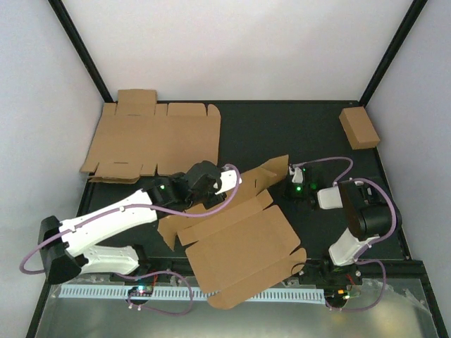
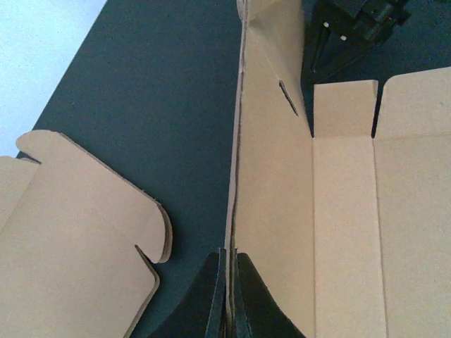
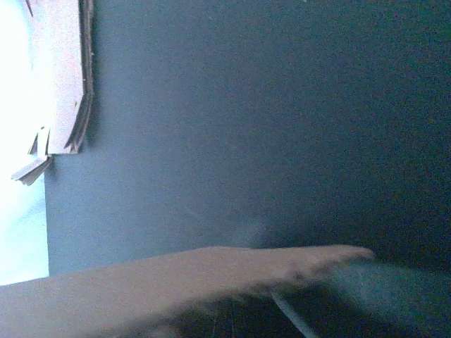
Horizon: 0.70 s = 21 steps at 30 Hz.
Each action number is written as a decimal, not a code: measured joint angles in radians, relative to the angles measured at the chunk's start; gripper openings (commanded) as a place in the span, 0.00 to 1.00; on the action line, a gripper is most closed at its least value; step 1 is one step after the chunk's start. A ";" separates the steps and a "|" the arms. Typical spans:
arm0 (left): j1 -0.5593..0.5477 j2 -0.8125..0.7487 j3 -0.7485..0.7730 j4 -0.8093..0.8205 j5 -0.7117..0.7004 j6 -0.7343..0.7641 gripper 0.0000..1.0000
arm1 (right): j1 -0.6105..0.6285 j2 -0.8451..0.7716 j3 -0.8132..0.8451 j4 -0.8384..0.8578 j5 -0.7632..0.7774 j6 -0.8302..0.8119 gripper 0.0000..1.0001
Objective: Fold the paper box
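**Pinched along one raised panel, flat elsewhere**

At far left, by the wall corner: a spare cardboard blank (image 1: 151, 141), lying flat on the dark counter (image 1: 282, 134). Just right of it, reaching in from the near-left base: left fingers (image 2: 254, 306), clenched tight on an edge of the paper box (image 1: 239, 246).

Plain brown corrugated die-cut, spread mostly flat from the counter's middle to its near edge. Broad main panel down, rounded flaps at the corners, one long side panel lifted upright along the far side.

Shown best from the left wrist: that panel's thin edge running straight out of the pinch, a narrow slot cut through it, and crease lines and a notch between the flat panels to its right. Shown only from above: the whole outline and both arms.

At the raised panel's right end, close against its pointed flap: right fingers (image 1: 297, 186), closed. Cannot tell whether gripping the cardboard or merely beside it. From the right wrist, little beyond a blurred brown flap across the bottom of the view.

Far right, well apart from everything else: a small brown box (image 1: 359, 128), shut, contents hidden.
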 measured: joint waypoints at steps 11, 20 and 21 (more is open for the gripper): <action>-0.050 0.091 0.017 0.000 -0.175 -0.007 0.02 | -0.060 -0.129 -0.100 0.017 -0.006 -0.009 0.27; -0.053 0.100 0.017 -0.025 -0.232 -0.018 0.01 | -0.078 -0.463 -0.145 -0.052 0.013 -0.169 0.69; -0.053 0.105 0.017 -0.025 -0.238 -0.019 0.02 | -0.079 -0.495 -0.146 -0.057 0.018 -0.200 0.75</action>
